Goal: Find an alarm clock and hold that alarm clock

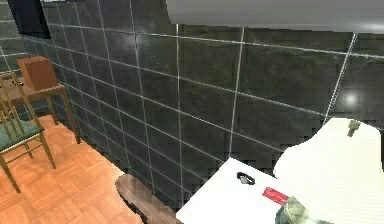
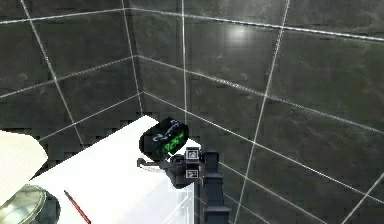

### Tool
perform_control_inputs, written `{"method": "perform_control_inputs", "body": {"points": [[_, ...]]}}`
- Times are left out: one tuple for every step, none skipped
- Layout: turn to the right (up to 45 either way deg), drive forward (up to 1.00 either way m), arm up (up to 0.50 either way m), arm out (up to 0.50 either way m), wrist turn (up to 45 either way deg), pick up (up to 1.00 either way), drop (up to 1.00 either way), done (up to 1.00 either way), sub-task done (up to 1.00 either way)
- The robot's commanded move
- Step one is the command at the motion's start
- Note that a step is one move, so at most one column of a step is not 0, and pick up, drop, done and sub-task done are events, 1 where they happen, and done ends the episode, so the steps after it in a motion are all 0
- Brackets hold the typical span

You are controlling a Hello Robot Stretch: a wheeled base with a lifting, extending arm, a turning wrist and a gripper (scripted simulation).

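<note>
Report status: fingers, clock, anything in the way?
Fingers at white table's far corner. Dark, green-lit alarm clock at them; held or not, cannot tell. Red pencil lies apart, not blocking.

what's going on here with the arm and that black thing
The robot's arm reaches out over a white table by a dark tiled wall. Its gripper is at a black clock with a green face, near the table's back edge. Whether it holds the clock cannot be told. A red pencil lies on the table too.
</note>
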Motion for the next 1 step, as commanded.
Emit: {"method": "perform_control_inputs", "body": {"points": [[0.0, 0.00, 0.10, 0.00, 0.0, 0.00, 0.00, 0.00, 0.00]]}}
